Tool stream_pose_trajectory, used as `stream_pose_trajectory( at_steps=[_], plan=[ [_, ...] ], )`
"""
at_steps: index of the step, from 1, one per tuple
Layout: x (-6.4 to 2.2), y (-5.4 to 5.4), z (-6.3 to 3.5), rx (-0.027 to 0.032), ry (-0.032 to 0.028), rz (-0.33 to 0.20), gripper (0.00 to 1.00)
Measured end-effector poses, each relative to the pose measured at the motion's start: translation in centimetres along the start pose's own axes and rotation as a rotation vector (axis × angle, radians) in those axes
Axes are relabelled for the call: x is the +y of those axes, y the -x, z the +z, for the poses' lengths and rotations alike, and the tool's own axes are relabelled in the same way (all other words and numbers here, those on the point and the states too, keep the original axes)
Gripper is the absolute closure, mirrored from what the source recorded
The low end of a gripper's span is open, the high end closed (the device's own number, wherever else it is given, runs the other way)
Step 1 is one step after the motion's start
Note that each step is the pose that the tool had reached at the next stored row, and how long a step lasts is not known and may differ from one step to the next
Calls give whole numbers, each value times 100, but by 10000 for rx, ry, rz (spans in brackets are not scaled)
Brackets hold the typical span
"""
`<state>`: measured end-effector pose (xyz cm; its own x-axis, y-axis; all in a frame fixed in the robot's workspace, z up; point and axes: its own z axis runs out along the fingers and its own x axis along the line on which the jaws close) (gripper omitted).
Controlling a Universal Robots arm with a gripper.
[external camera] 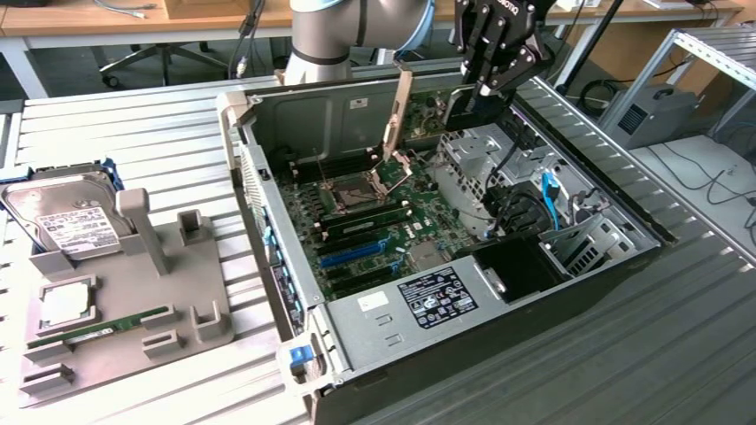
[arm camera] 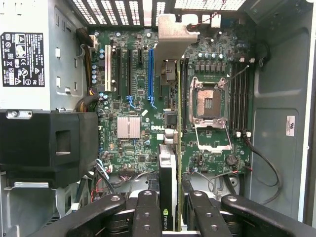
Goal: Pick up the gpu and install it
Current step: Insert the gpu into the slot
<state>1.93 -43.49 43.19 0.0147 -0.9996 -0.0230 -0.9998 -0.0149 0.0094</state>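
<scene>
While I hold the gpu (arm camera: pixel 168 168) above the open computer case (external camera: pixel 251 177), end effector (arm camera: pixel 170 210) is partly closed on its edge; card not yet seated; I judge it must line up with the blue slot (arm camera: pixel 150 74).

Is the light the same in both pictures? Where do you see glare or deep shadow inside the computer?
Exterior view: soft, even room light with no hard shadows; the darkest spot inside the computer case is the black shroud. Wrist view: white glare through the vent grille, a bright sheen on the silver bracket of the gpu.
</scene>
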Motion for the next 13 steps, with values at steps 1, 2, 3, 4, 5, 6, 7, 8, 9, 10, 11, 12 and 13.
stream_pose_trajectory(
  at_steps=[1, 2, 3, 4, 5, 6, 7, 8, 9, 10, 11, 12, 13],
  plan=[
    [0, 0, 0, 0, 0, 0, 73],
    [2, 0, 0, -1, 0, 0, 73],
    [12, 0, 1, -2, -1, 1, 73],
    [42, 1, 1, 0, 0, 1, 73],
    [93, 1, 1, -1, 0, 0, 73],
    [131, 2, 1, 0, 0, 0, 73],
    [217, 3, 2, 0, -1, 4, 73],
    [238, 4, 2, 0, 0, 4, 73],
    [246, 4, 2, 0, 0, 5, 73],
    [256, 4, 2, 0, 0, 6, 73],
    [268, 4, 2, 0, 0, 9, 73],
    [282, 5, 3, 0, -1, 15, 73],
    [296, 5, 3, 0, 0, 21, 73]
  ],
)
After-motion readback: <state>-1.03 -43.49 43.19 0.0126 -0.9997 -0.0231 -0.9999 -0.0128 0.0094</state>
